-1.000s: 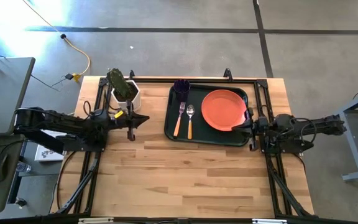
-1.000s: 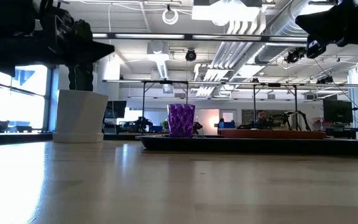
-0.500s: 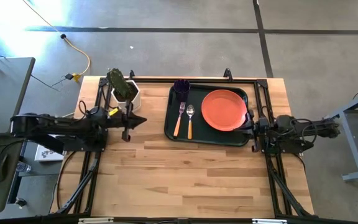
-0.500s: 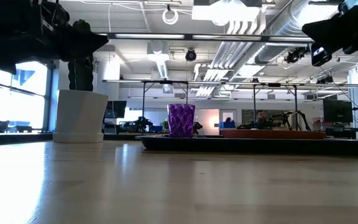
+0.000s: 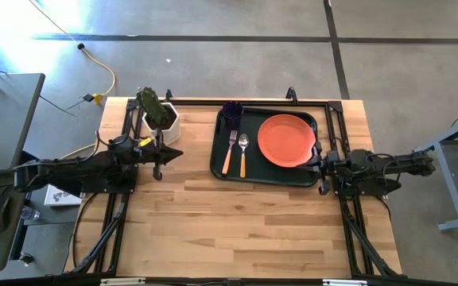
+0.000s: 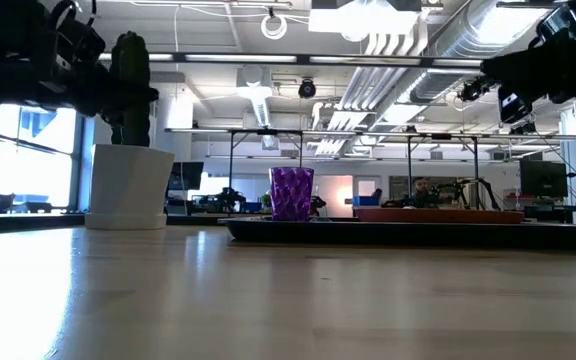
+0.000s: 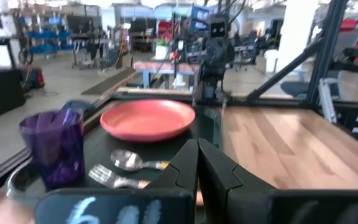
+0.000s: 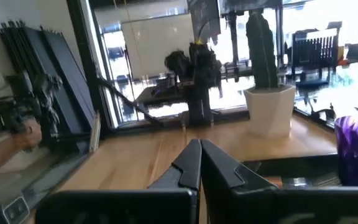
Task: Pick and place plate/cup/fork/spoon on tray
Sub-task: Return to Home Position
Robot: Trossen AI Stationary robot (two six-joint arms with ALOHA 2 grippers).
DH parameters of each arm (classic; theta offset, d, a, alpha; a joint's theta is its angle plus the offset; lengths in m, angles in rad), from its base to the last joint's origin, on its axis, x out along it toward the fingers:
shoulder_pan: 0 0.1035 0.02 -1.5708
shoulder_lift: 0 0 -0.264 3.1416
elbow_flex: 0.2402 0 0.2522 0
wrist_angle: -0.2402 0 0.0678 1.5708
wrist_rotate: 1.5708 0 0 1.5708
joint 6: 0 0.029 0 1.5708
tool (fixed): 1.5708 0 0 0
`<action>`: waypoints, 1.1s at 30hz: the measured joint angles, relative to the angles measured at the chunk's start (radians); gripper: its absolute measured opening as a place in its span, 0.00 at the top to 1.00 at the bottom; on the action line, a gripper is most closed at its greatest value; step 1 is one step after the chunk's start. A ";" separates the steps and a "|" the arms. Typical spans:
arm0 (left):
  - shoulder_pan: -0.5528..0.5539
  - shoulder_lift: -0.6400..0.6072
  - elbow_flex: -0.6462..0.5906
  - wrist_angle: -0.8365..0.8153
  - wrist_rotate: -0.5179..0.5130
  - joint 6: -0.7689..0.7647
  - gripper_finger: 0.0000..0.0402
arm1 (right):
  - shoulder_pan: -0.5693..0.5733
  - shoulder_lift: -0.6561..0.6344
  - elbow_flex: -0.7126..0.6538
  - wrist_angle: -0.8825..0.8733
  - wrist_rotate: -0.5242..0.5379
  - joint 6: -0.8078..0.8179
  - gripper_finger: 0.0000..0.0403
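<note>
The dark green tray (image 5: pixel 221 159) lies at the table's far right. On it rest the orange-red plate (image 5: pixel 287 140), the purple cup (image 5: pixel 232 110) upright at its far left corner, the fork (image 5: pixel 230 149) and the spoon (image 5: pixel 243 152) side by side. My left gripper (image 5: pixel 180 153) is shut and empty, above the table left of the tray. My right gripper (image 5: pixel 304 162) is shut and empty, raised above the tray's right end by the plate's rim. The left wrist view shows the cup (image 7: pixel 51 148), the plate (image 7: pixel 148 119), the spoon (image 7: pixel 129 160) and the fork (image 7: pixel 107 177).
A white pot with a green cactus (image 5: pixel 159 116) stands at the far edge, just behind my left gripper; it also shows in the low view (image 6: pixel 128 185). Black frame rails (image 5: pixel 126 199) run along both sides of the table. Bare wood (image 5: pixel 237 230) fills the near half.
My left gripper has drawn back a little toward the table's left edge, staying shut. The things on the tray have not moved.
</note>
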 joint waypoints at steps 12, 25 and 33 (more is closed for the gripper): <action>0.011 -0.347 0.000 -0.359 0.027 0.021 1.00 | 0.000 0.005 0.001 0.026 -0.007 -0.016 1.00; -0.131 -0.385 0.001 -0.392 0.025 -0.064 1.00 | 0.000 0.006 0.000 0.008 0.031 -0.106 1.00; -0.269 -0.339 0.001 -0.421 -0.188 0.018 1.00 | -0.001 0.026 0.000 0.034 0.148 -0.127 1.00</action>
